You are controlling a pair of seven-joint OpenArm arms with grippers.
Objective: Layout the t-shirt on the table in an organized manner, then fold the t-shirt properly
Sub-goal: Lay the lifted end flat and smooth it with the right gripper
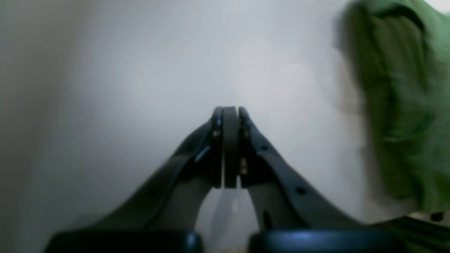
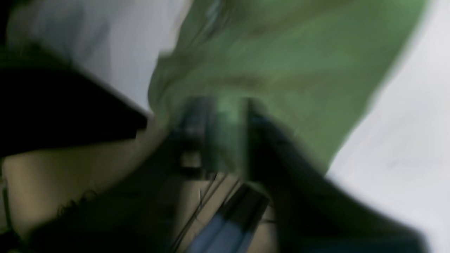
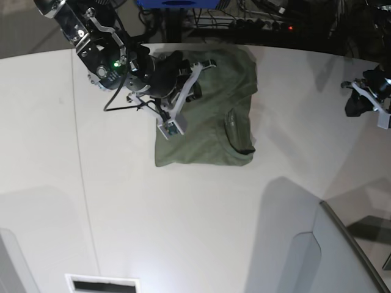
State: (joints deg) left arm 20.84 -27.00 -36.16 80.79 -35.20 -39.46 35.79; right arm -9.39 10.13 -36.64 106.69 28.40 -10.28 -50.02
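Note:
The olive-green t-shirt [image 3: 211, 119] lies partly folded on the far middle of the white table [image 3: 183, 207], its neck opening [image 3: 235, 125] facing right. My right gripper [image 3: 201, 66] is at the shirt's far edge. In the blurred right wrist view it [image 2: 226, 133] is partly open and closing, with green cloth [image 2: 281, 63] between its fingers. My left gripper [image 3: 353, 101] hangs over bare table well to the right of the shirt. The left wrist view shows it [image 1: 230, 111] shut and holding nothing, with the shirt [image 1: 404, 98] blurred at the right edge.
A grey angled panel [image 3: 348, 256] rises at the near right corner. A white-framed slot [image 3: 101, 284] sits at the near left edge. Cables and dark gear [image 3: 244, 18] lie beyond the table's curved far edge. A thin dark seam [image 3: 82, 152] runs down the left side.

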